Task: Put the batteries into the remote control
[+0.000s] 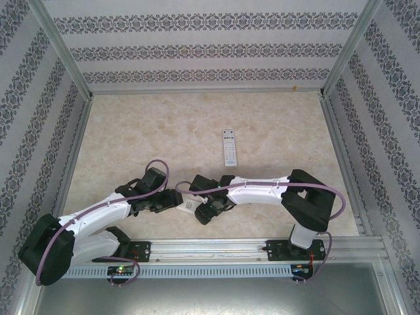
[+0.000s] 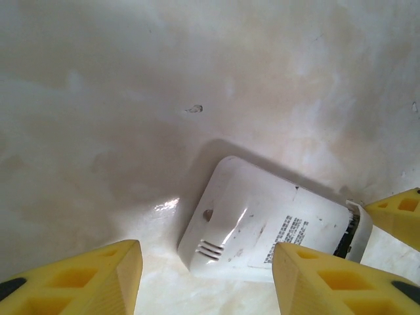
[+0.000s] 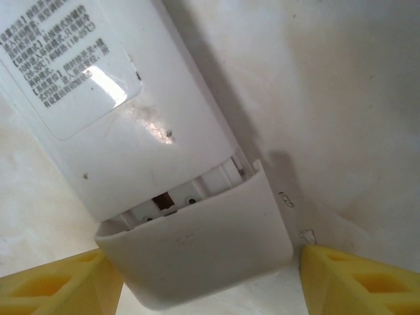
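The step in hand looks to be working the battery cover along the back of the remote control, and it wants one arm to steady and one to slide.

The left gripper (image 2: 207, 254) hangs released over the far end of the remote control (image 2: 262, 226), its yellow fingers spread with nothing pinched between them. It should close on the remote's two long sides and hold it flat against the table (image 2: 131, 98), so the body cannot skate.

The remote lies face-down near the front edge of the table, between the two arms. At its other end the right gripper (image 3: 203, 264) straddles the battery cover (image 3: 197, 243), one finger at each side. Whether they press on it I cannot tell. The cover sits partly slid off, leaving a narrow gap. Any push or pull should run straight along the remote's length, with even pressure and no twist, or the thin rails may jam.

The remote is glossy white plastic with rounded corners, three short slots (image 2: 210, 249) near one end and a printed label (image 3: 65, 72) on its back. A brownish speck shows in the gap; contact or battery, I cannot say. The fingers are blocky yellow plastic with square hollows. The table is smooth, pale and marbled, so likely slippery. A second remote (image 1: 229, 147) lies face-up further back, well apart.
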Robot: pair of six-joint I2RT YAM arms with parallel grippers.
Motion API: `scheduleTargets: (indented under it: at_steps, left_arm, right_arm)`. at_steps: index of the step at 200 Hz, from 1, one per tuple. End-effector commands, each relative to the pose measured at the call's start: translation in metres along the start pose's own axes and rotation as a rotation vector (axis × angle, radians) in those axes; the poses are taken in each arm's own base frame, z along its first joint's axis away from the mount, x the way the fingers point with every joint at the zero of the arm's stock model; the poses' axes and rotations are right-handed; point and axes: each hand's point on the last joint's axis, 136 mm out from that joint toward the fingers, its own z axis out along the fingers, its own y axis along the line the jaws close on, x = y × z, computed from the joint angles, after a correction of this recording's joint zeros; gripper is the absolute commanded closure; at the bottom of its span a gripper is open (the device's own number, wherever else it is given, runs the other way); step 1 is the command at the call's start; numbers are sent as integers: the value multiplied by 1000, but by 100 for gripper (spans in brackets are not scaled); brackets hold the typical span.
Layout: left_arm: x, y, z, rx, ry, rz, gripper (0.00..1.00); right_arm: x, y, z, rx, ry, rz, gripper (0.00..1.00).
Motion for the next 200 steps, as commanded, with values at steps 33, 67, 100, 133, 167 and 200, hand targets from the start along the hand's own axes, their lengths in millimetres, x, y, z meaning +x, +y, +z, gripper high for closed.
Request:
scheduleTargets:
  at_steps: [33, 67, 100, 133, 167, 200]
  left_arm:
    - [7, 12, 5, -46, 15, -6, 44]
    - [7, 11, 4, -37, 10, 0, 44]
    - [6, 12, 3, -36, 0, 9, 44]
    - [5, 11, 2, -31, -5, 10, 44]
    - [5, 11, 2, -33, -6, 15, 44]
    - [5, 13, 3, -36, -5, 16, 43]
  right_arm:
    - [1, 12, 3, -39, 12, -83, 32]
    - [1, 5, -6, -11, 24, -179, 15]
    - [0, 13, -5, -57, 46, -250, 13]
    - [0, 19, 4, -96, 75, -266, 21]
    - [-1, 24, 5, -158, 86, -250, 29]
    - [0, 22, 1, -170, 86, -239, 37]
